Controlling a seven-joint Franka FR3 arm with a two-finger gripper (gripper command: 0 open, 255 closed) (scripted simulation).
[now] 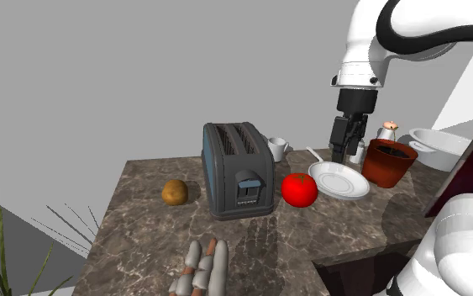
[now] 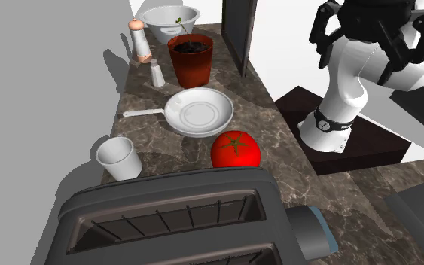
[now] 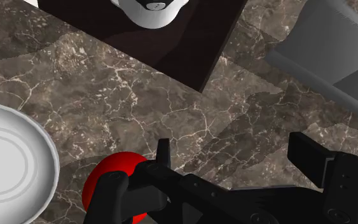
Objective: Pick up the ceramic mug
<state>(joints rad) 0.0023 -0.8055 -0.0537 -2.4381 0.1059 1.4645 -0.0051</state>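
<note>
The white mug [image 1: 276, 149] stands upright on the marble counter [image 1: 142, 227], just behind the dark toaster [image 1: 239, 168]; in the second exterior view the mug [image 2: 118, 157] sits between the toaster [image 2: 187, 218] and a white pan's handle. My black gripper [image 1: 341, 157] hangs high above the counter, off to the side of the white pan [image 1: 339, 180], well to the shoulder view's right of the mug and apart from it. In the wrist view the gripper [image 3: 234, 159] is open with nothing between its fingers, and a red tomato [image 3: 110, 181] lies below one finger.
A tomato [image 1: 299, 189] lies between toaster and pan. A terracotta pot [image 1: 388, 162], a white bowl [image 1: 436, 143] and a pepper mill [image 1: 386, 130] crowd the counter's right end. A salt shaker [image 2: 157, 73] stands near the pot. A potato [image 1: 174, 192] and sausages [image 1: 202, 265] lie left of the toaster.
</note>
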